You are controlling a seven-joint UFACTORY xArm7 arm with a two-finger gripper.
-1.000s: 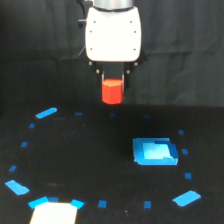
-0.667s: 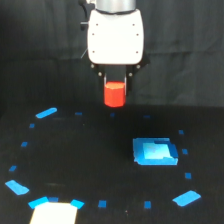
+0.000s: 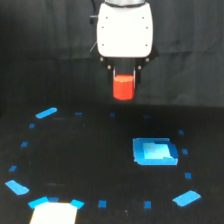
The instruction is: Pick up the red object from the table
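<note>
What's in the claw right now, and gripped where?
The red block, pinched at its upper part by the claw; its lower part hangs free below the fingers, clear of the table.

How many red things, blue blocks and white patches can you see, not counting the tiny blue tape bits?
Red: 1, the red object, held in the claw above the table.
Blue blocks: 1, the blue rectangular piece on the table.
White patches: 1, the white patch at the table's near edge.
Total: 3
</note>
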